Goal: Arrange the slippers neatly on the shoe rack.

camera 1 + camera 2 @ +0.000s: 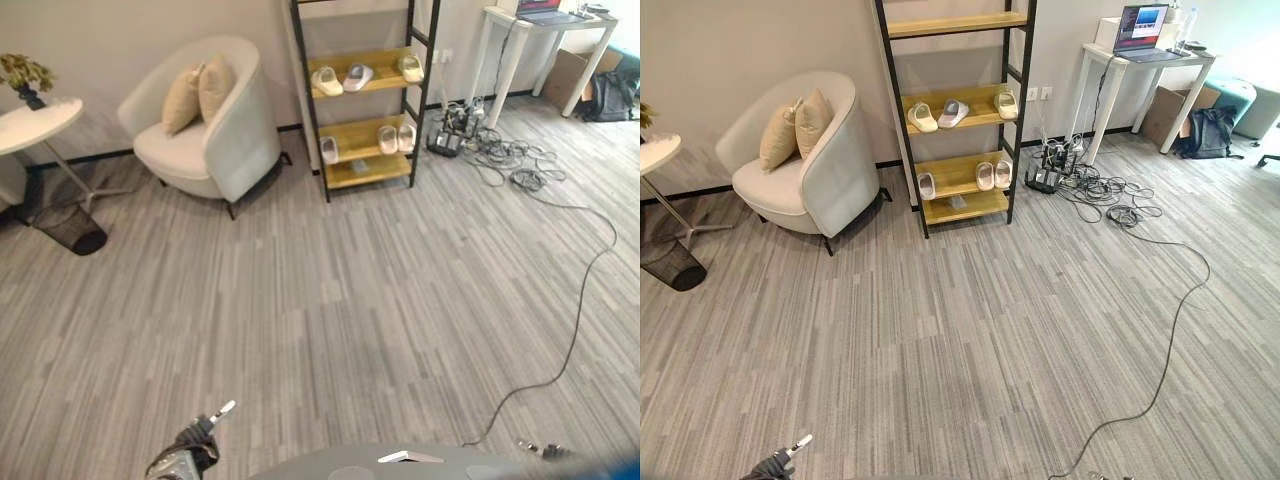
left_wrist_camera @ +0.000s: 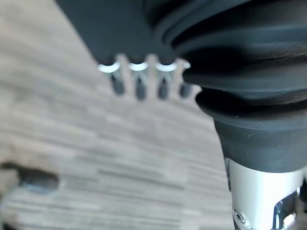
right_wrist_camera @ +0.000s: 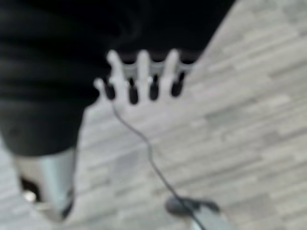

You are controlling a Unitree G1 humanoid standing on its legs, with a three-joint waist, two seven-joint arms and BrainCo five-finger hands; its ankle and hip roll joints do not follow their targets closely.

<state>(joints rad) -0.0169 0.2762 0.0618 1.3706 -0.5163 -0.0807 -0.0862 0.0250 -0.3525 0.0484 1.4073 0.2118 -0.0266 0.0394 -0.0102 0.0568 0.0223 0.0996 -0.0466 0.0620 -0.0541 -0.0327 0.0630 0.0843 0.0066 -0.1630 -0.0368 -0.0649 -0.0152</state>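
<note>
Slippers, pale rubber pairs [image 1: 923, 117], already sit on the black-framed wooden shoe rack [image 1: 952, 109]; both my hands [image 2: 139, 79] [image 3: 144, 79] hang relaxed, empty. I may trip over the black floor cable [image 1: 1160, 370].

Shoe rack [image 1: 958, 120]: black metal frame, light wooden shelves, set against the wall. Slippers: three on the middle shelf [image 1: 954, 108], two cream and one grey between them, lying apart. Three pale slippers on the shelf below [image 1: 962, 175], one at the left end, two placed side by side at the right.
</note>
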